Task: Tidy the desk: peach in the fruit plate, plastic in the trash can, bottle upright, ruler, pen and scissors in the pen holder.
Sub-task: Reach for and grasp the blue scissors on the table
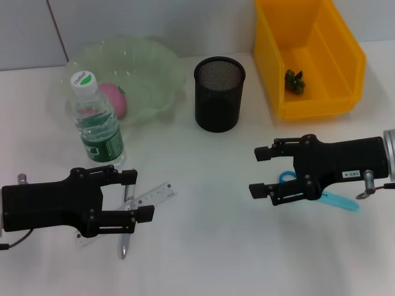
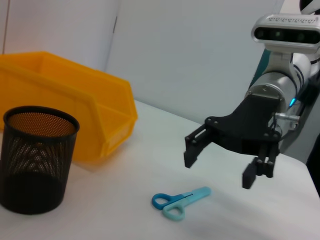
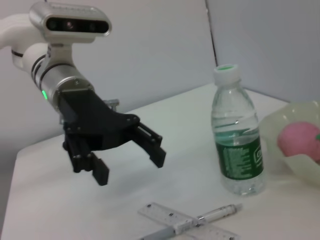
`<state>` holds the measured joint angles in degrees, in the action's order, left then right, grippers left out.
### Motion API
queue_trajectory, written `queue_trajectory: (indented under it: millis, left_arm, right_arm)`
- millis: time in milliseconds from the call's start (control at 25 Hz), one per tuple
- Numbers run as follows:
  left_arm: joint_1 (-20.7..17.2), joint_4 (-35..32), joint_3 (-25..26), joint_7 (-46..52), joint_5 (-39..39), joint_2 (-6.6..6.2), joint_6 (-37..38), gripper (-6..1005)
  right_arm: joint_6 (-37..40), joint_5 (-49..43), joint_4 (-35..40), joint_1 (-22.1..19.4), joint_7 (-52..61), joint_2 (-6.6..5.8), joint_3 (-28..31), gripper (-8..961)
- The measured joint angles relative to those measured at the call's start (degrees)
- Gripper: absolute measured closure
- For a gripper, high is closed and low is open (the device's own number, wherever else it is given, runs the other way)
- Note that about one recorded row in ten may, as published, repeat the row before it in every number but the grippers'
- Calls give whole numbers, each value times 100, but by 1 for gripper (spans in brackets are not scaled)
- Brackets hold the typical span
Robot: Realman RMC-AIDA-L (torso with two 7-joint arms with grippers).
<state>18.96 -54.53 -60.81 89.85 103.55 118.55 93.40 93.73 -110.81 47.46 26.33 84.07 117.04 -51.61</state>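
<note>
Two grippers hover with jaws spread, holding nothing. Right gripper (image 1: 264, 172) hangs just above the scissors (image 1: 333, 196), which lie flat on the desk (image 1: 210, 246): light, stiff plastic handles, probably best pinched across the closed blades. Left gripper (image 1: 137, 196) sits over the ruler (image 1: 154, 196) and pen (image 1: 125, 231), crossed, thin and likely slippery; the pen's barrel offers more grip. Beyond stand the pen holder (image 1: 219, 94) and the upright bottle (image 1: 95, 120).

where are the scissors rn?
In the head view the scissors lie flat on the table on the robot's right, under the open right gripper, in front of the yellow bin and apart from the pen holder.
</note>
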Motion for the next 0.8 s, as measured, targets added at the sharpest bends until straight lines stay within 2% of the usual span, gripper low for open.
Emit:
queue_trajectory:
  millis: [320, 480, 640, 800]
  left_arm:
    - [-23, 284, -5, -269, -90, 18, -34, 159]
    - [-42, 330, -16, -291, -91, 12, -20, 159]
    - [-51, 330, -18, -318, -37, -13, 5, 160]
    - [-53, 323, 2, -351, 11, -27, 5, 160]
  right_arm:
    - [124, -297, 110, 24, 64, -3, 25, 127]
    - [191, -565, 426, 31, 437, -5, 12, 128]
    - [310, -1106, 1354, 71, 1333, 71, -95, 128]
    - [597, -1953, 2381, 326, 2585, 105, -498, 127]
